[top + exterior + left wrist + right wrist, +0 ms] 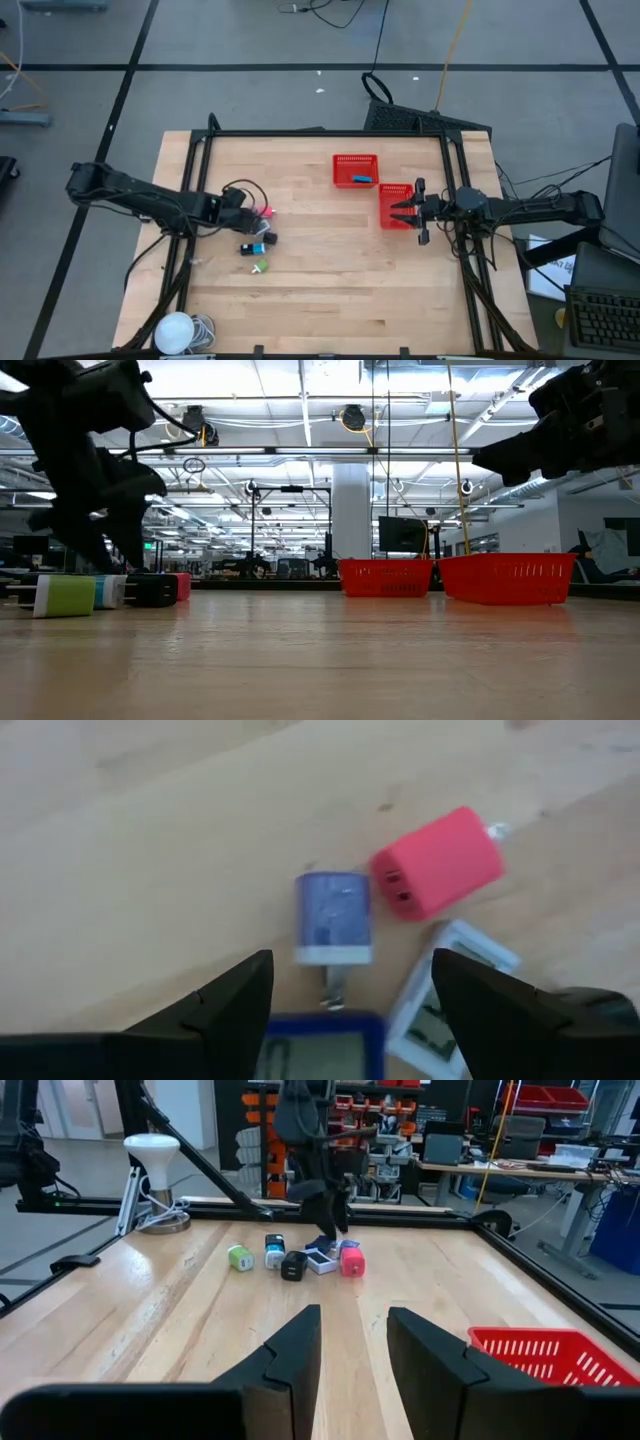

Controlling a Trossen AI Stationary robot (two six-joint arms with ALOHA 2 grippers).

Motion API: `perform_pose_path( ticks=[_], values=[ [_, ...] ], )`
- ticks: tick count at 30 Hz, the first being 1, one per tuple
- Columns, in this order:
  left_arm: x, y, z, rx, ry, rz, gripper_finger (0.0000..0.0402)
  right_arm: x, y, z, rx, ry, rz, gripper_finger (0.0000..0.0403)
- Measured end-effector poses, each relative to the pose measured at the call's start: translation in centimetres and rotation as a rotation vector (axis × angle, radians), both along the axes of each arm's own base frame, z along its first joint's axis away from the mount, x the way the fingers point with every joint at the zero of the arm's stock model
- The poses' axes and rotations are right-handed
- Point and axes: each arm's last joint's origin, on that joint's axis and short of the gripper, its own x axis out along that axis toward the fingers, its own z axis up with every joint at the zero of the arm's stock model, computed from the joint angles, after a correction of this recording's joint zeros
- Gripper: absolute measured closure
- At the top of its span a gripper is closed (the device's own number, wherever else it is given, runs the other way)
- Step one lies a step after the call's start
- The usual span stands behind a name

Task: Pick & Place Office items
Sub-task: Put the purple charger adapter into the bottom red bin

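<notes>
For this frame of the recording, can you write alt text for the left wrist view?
The left gripper hangs open above a cluster of small office items on the wooden table, its two dark fingers framing a blue charger block. A pink charger block lies just beyond it, with a blue-framed item and a white-framed one partly hidden near the fingers.
</notes>
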Motion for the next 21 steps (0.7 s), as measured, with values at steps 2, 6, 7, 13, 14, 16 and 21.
perform_pose_path(
  ticks=[2,6,7,13,14,16,21],
  values=[
    [0.5,0.0,-0.5,0.02,0.014,-0.032,0.0128,0.0,0.0,0.0,0.0,-0.005,0.0,0.0297],
    [1.2,0.0,-1.8,0.068,0.084,-0.07,0.0128,0.0,0.0,0.1,0.0,-0.011,0.0,0.0297],
    [1.3,0.0,-2.2,0.071,0.108,-0.073,0.0128,0.0,0.0,0.1,0.0,-0.011,0.0,0.0297],
    [1.6,0.1,-3.7,0.066,0.181,-0.031,0.0128,0.0,0.0,0.1,0.0,-0.011,-0.001,0.0297],
    [1.6,0.1,-3.7,0.065,0.185,-0.025,0.0128,0.0,0.0,0.1,0.0,-0.011,-0.001,0.0297],
    [1.6,0.1,-3.8,0.064,0.186,-0.012,0.0128,0.0,0.0,0.1,0.0,-0.011,-0.002,0.0297],
    [1.6,0.1,-3.9,0.064,0.183,-0.003,0.0128,0.0,0.0,0.1,0.0,-0.011,-0.003,0.0297]
  ],
)
